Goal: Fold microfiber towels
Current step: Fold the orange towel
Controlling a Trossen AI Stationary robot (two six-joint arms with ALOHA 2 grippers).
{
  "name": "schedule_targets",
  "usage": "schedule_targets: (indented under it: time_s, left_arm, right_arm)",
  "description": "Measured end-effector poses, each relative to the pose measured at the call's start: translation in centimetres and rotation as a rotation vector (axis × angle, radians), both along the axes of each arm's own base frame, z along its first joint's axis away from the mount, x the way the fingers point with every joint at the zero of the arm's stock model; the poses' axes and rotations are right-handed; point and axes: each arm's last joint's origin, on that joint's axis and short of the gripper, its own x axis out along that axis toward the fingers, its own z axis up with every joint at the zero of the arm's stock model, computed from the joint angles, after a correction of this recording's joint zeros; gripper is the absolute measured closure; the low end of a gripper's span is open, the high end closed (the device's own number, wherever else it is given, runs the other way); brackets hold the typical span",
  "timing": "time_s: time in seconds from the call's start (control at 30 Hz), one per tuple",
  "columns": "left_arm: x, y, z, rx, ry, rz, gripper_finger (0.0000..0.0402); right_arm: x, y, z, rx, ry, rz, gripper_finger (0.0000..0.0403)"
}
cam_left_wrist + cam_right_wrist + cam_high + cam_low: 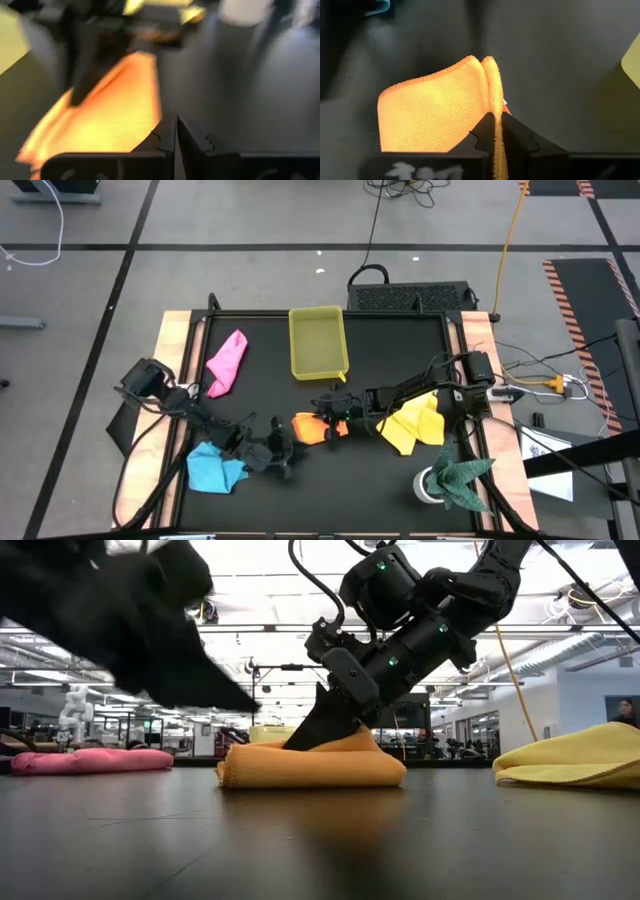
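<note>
orange towel (318,427), pink towel (227,362), yellow towel (413,423), blue towel (213,468)

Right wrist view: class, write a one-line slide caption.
Right end effector pinches the folded orange towel's doubled edge on the dark table.

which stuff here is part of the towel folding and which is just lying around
Job: orange towel, held by the right end effector; yellow towel; pink towel; light blue towel.
Lying about: yellow tray; dark green potted plant.

Fuzzy orange cloth (435,110), matt tabletop (560,65)
</note>
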Motion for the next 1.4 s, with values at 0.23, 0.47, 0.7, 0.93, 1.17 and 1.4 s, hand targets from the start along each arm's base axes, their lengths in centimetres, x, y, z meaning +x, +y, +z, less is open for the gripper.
schedule_targets:
  time_s: [0.23, 0.47, 0.7, 0.93, 1.17, 1.4]
  left_arm:
    - [0.6, 1.7, -1.8, -0.065, 0.066, 0.114, 0.038]
    - [0.4, 1.6, -2.0, -0.076, 0.085, 0.121, 0.038]
    - [0.5, 1.5, -1.8, -0.093, 0.066, 0.121, 0.038]
    - [1.2, 1.7, -0.9, -0.127, -0.042, 0.139, 0.038]
    - [0.9, 3.7, -2.0, -0.096, 0.024, 0.341, 0.038]
    - [0.5, 4.2, -2.5, -0.112, 0.062, 0.415, 0.038]
  right_arm:
    - [-0.1, -0.4, 0.4, -0.047, 0.0, 0.019, 0.0291]
    - [-1.0, -1.3, 2.6, -0.177, 0.027, -0.151, 0.0259]
    - [-2.1, 0.9, 4.3, -0.187, 0.05, -0.042, 0.0277]
    - [-2.6, 2.8, 4.5, -0.147, 0.047, 0.036, 0.0315]
    - [-5.1, 0.5, 0.9, -0.069, 0.024, -0.105, 0.0369]
    - [-7.0, -1.4, -2.9, 0.0, -0.044, -0.201, 0.0398]
